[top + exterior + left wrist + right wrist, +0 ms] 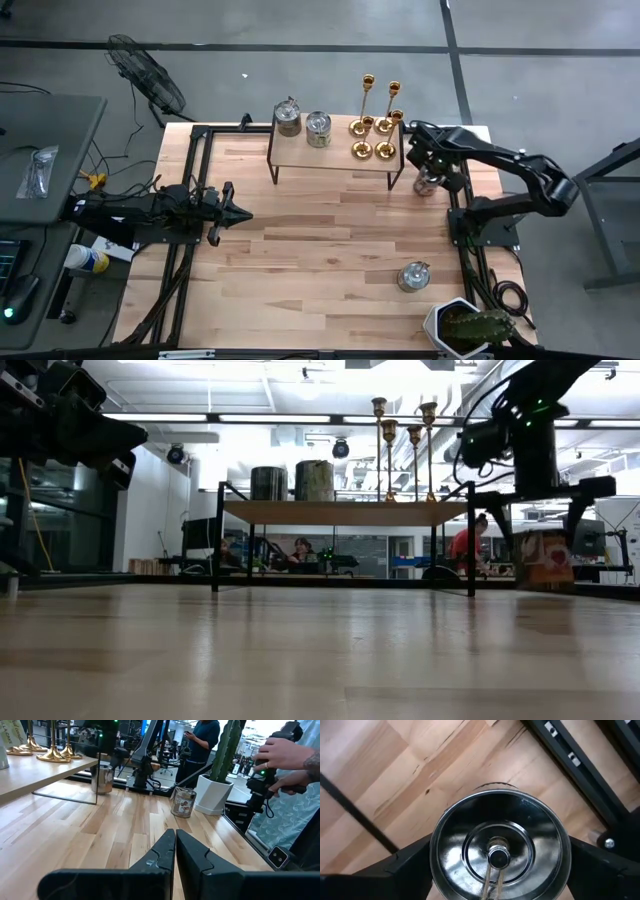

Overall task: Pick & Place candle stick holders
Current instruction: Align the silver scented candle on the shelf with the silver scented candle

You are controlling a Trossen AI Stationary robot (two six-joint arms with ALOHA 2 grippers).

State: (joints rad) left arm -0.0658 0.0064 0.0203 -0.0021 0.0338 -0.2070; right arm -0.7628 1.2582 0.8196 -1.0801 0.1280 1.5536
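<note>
- Four small shiny gold candle stick holders point(375, 125) with round flared bases and thin stems are seen standing upright in a cluster on the right part of a low wooden shelf with a black metal frame point(335, 152), which is set at the far side of the pale wooden table point(320, 260).
- Two squat silver-grey metal jars with lids point(303, 122) are placed on the left part of the same shelf, apart from the holders.
- The right gripper point(428, 175) is positioned just off the shelf's right end, holding a third silver-grey lidded jar point(499, 851).
- In the right wrist view the fingers are spread wide on either side of this jar, gripping it.
- The left gripper point(175, 851) is held well above the table's left side, its jaws pressed together on nothing.
- A fourth jar point(413, 275) and a white potted cactus point(467, 326) are found near the table's front right.
</note>
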